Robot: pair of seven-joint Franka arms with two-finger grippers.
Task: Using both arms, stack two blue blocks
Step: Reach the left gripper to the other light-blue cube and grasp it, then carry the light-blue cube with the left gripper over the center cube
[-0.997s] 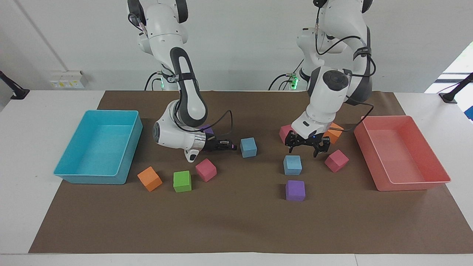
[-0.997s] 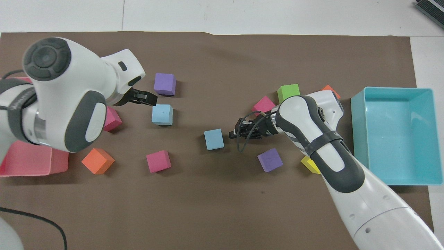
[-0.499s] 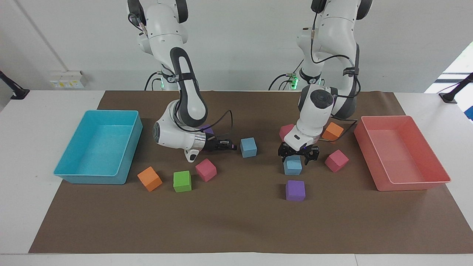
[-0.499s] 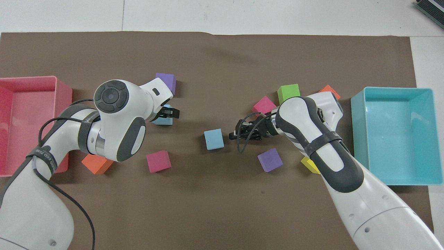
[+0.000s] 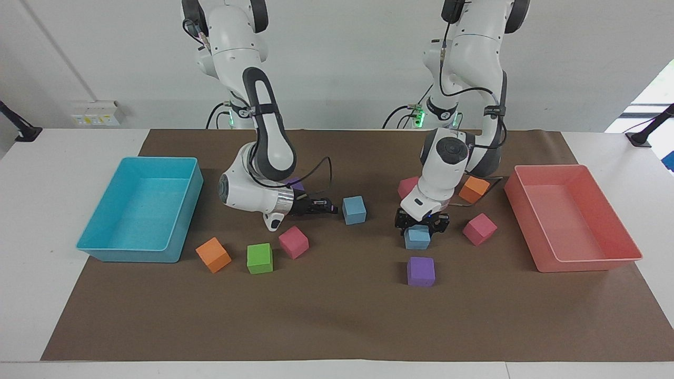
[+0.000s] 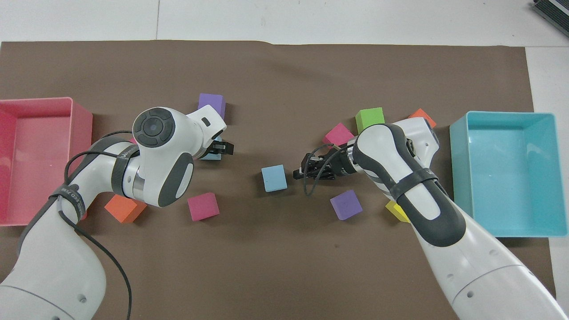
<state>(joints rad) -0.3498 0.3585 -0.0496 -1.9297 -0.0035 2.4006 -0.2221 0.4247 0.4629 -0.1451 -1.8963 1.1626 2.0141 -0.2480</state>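
Note:
One blue block [image 5: 417, 240] rests on the brown mat toward the left arm's end. My left gripper [image 5: 419, 227] points straight down on it, its fingers still mostly open around the block's sides. In the overhead view the left arm hides most of this block [image 6: 212, 155]. The second blue block [image 5: 354, 210] [image 6: 273, 178] sits near the mat's middle. My right gripper [image 5: 331, 208] [image 6: 297, 173] lies low and level just beside it, shut with nothing in it and a small gap to the block.
A purple cube [image 5: 420, 271], two pink cubes [image 5: 479, 228] [image 5: 408, 187] and an orange cube [image 5: 475, 188] ring the left gripper. A pink tray [image 5: 571, 263] stands at that end, a cyan tray [image 5: 131, 252] at the other. Green [image 5: 259, 258], pink [image 5: 293, 241] and orange [image 5: 213, 254] cubes lie by the right arm.
My left gripper came down from above the mat onto the blue block, and its fingers have begun to close around it. The right arm has not moved.

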